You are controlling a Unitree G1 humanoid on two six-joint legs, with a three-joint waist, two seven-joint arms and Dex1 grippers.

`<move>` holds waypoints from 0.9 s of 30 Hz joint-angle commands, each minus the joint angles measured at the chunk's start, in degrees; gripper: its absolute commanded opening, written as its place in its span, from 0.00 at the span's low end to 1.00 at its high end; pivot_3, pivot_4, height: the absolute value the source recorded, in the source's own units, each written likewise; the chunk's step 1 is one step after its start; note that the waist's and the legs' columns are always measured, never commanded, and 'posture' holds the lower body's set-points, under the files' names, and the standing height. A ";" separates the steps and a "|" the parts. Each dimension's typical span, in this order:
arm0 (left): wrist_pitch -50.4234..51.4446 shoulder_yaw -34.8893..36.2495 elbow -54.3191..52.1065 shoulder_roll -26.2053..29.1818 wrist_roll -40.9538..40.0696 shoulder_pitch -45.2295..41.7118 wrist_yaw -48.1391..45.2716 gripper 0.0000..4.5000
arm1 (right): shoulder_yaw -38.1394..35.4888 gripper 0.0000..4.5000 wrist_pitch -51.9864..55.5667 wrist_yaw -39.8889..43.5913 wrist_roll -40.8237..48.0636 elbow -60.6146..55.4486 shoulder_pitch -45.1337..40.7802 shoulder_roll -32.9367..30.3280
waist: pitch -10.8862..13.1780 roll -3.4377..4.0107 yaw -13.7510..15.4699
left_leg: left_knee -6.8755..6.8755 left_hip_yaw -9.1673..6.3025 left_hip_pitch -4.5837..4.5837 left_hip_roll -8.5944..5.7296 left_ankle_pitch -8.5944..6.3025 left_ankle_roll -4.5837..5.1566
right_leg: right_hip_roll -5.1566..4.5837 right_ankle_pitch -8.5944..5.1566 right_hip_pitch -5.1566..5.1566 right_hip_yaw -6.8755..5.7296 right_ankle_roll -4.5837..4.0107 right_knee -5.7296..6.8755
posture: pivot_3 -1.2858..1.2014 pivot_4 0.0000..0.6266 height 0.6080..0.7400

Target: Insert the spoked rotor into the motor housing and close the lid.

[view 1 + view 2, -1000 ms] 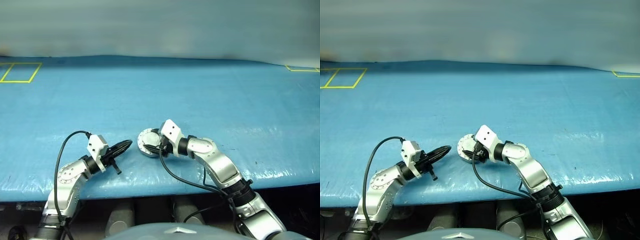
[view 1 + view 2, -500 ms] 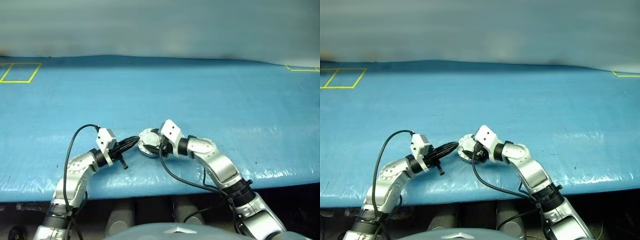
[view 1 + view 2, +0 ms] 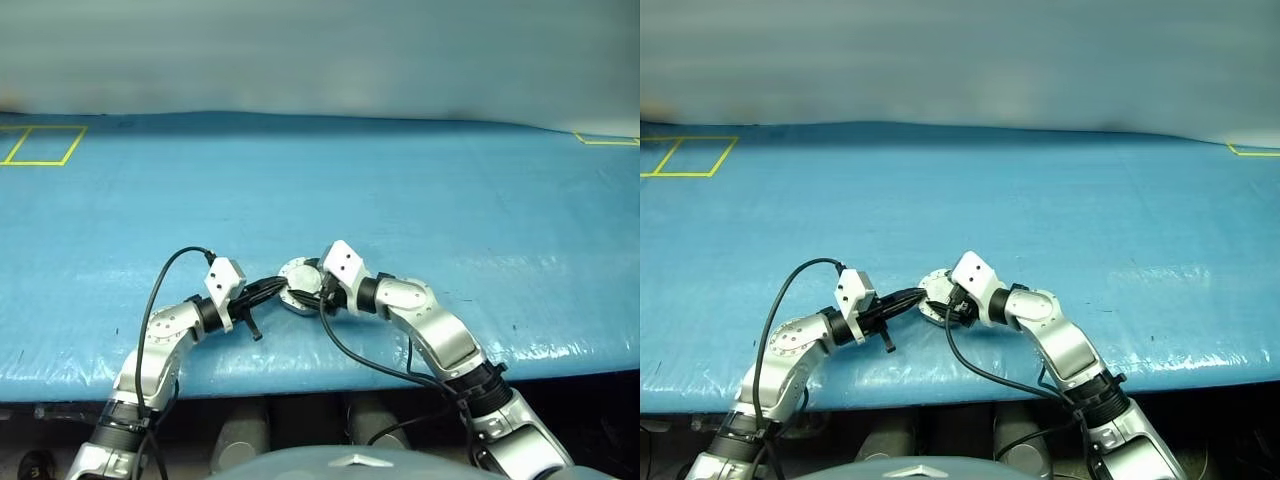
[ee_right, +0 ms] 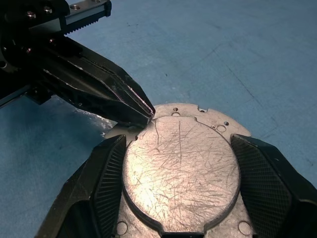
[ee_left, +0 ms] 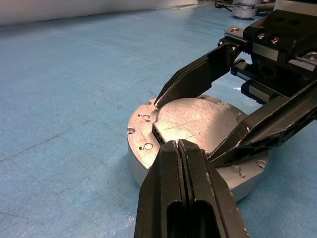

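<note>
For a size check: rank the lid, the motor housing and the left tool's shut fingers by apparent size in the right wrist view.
1. Motor housing, its flange showing all round the lid.
2. Lid, the scratched disc seated on it.
3. Left tool, its shut fingers; how near they are is unclear, so this place is unsure.

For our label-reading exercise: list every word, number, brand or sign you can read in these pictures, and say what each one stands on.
None can be read.
The lid and the motor housing show only scratches and screw holes.
The left gripper, the right gripper and the blue table cover bear no print; the yellow lines on it are plain outlines.
</note>
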 commanded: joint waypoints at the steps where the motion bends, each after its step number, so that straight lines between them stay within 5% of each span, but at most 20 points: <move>1: 1.23 -1.97 0.89 0.24 1.76 1.81 -0.19 0.00 | -1.29 0.89 1.44 -0.93 -0.74 1.32 0.65 -0.62 | 0.00 0.00 0.01 | -0.01 0.00 0.00 0.00 0.00 0.00 | 0.00 0.00 0.00 -0.01 0.00 0.00 | 0.52 0.24 1.00; 3: 1.32 -2.07 0.67 0.22 1.75 2.04 -0.12 0.00 | -1.13 0.99 1.30 -0.89 -1.07 1.35 0.63 -0.68 | 0.00 0.00 0.01 | -0.02 0.00 -0.01 0.00 0.00 0.00 | 0.00 0.00 -0.01 -0.01 0.00 -0.02 | 0.52 0.24 1.00; 10: 1.33 -2.33 0.52 0.50 2.00 2.31 -0.22 0.00 | -2.76 0.99 0.80 -1.15 -0.21 -0.29 1.07 -0.26 | 0.00 0.00 0.01 | -0.03 0.00 -0.01 0.00 0.00 0.00 | 0.00 0.00 -0.02 -0.01 0.00 -0.05 | 0.52 0.24 1.00; 20: 1.05 -2.66 0.82 0.47 2.19 1.97 -0.63 0.00 | -16.82 0.99 12.02 -3.06 16.29 -11.23 5.12 3.36 | 0.04 0.07 0.33 | -0.06 -0.05 -0.24 -0.02 0.00 0.00 | -0.01 0.00 -0.19 -0.02 0.01 -0.08 | 0.52 0.24 1.00; 27: 1.22 -1.46 0.07 0.89 -0.21 2.75 -2.87 0.00 | -18.20 0.99 13.91 -5.86 16.61 -9.70 6.60 2.66 | 0.08 0.13 0.16 | -0.12 0.00 -0.28 -0.01 -0.01 -0.01 | -0.02 -0.01 -0.29 -0.01 0.00 -0.10 | 0.52 0.24 1.00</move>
